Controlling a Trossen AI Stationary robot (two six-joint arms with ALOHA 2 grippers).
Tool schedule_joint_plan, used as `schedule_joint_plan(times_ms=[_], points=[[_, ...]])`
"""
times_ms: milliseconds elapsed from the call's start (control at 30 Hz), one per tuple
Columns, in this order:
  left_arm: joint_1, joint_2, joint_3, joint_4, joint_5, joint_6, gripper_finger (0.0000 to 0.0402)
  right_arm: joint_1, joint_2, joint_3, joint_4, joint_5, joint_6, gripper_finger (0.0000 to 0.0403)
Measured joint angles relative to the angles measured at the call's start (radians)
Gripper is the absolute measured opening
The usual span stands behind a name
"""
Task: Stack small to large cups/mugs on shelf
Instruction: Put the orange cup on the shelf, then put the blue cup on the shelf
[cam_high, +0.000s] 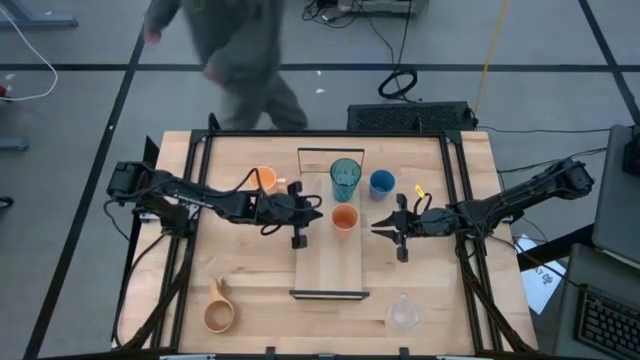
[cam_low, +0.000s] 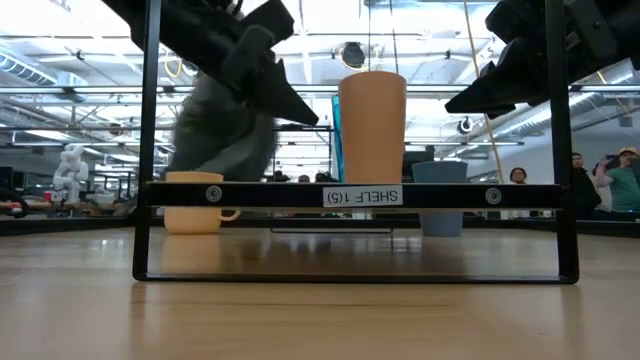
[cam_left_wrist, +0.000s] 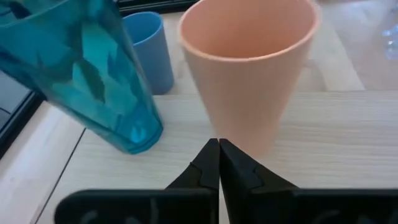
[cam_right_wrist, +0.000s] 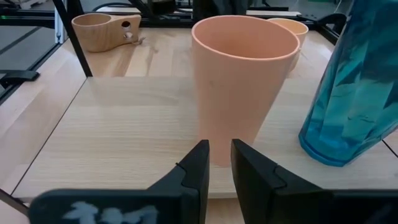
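- Beyond the left fingers (cam_left_wrist: 219, 167), the tumbler (cam_left_wrist: 81, 68) was cut off at its top and the blue cup (cam_left_wrist: 149, 50) stood partly hidden behind it.
- Beyond the right fingers (cam_right_wrist: 199, 163), the orange mug (cam_right_wrist: 291, 26) showed only its rim and part of its side.
- The person (cam_high: 235, 55) was blurred.

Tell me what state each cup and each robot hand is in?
small orange cup: upright on the shelf
teal tumbler: upright on shelf
blue cup: upright, off shelf
wooden mug: on table
left gripper: fingers shut, empty
right gripper: slightly apart, empty
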Motion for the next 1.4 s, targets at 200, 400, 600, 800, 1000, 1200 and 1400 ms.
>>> schedule_joint_plan(times_ms=[200, 400, 600, 800, 1000, 1200, 1400], points=[[0.008, 0.049, -0.001, 0.05, 0.027, 0.002, 0.0007, 0.0, 0.0, 0.0, 0.011, 0.0, -0.02, 0.0056], [0.012, 0.128, -0.001, 0.137, 0.031, -0.004, 0.0003, 0.0, 0.0, 0.0, 0.023, 0.0, -0.026, 0.0056], [0.017, 0.159, -0.001, 0.173, 0.071, -0.019, 0.0008, 0.0, 0.0, 0.0, 0.023, 0.0, -0.026, 0.0056], [0.017, 0.159, -0.001, 0.19, 0.111, -0.02, 0.0003, 0.0, 0.0, 0.0, 0.023, 0.0, -0.026, 0.0056], [0.017, 0.159, 0.0, 0.204, 0.126, -0.018, 0.001, 0.0, 0.0, 0.0, 0.023, 0.0, -0.027, 0.0056], [0.006, 0.139, 0.0, 0.183, 0.109, -0.003, 0.0003, 0.0, 0.0, 0.0, 0.022, 0.0, -0.009, 0.0056], [-0.024, 0.025, 0.0, 0.108, 0.049, -0.001, 0.0006, 0.0, 0.0, 0.0, 0.003, 0.002, 0.033, 0.0056]])
